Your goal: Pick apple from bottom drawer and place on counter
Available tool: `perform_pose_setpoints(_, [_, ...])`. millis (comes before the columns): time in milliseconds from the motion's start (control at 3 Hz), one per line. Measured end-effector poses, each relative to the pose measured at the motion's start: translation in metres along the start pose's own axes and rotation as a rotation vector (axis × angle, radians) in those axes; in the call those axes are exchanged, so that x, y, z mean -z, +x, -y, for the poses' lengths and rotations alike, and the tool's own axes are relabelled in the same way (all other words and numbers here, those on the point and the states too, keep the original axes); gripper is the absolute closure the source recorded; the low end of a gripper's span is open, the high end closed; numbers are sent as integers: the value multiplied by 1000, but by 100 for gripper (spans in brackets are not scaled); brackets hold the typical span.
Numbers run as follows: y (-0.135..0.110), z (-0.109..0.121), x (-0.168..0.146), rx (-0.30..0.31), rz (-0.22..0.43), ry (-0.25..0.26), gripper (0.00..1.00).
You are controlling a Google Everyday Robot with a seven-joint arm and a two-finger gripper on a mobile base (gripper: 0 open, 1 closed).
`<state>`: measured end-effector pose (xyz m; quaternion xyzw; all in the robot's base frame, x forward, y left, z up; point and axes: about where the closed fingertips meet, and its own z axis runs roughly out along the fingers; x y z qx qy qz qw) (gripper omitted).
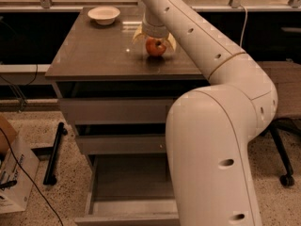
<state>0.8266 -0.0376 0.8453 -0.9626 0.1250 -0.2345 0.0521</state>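
The gripper (155, 39) is hanging over the apple (156, 47) with its fingers spread to either side. The fruit is sitting mid-counter (94, 55), well back from every edge. The bottom drawer (127, 207) is standing open below.

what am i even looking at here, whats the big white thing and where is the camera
The big white shape is a robot arm on a mobile base. One camera, mounting unknown, looks down past it at a drawer cabinet. The arm ends in a two-finger gripper, over the counter. Its fingers are spread either side of a red apple resting on the counter, so it looks released. A cream bowl stands at the back left. The bottom drawer is pulled open.
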Motion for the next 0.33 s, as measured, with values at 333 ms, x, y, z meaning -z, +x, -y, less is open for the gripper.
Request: perform_pose_setpoints(333, [0,0,0,0,0,0,0])
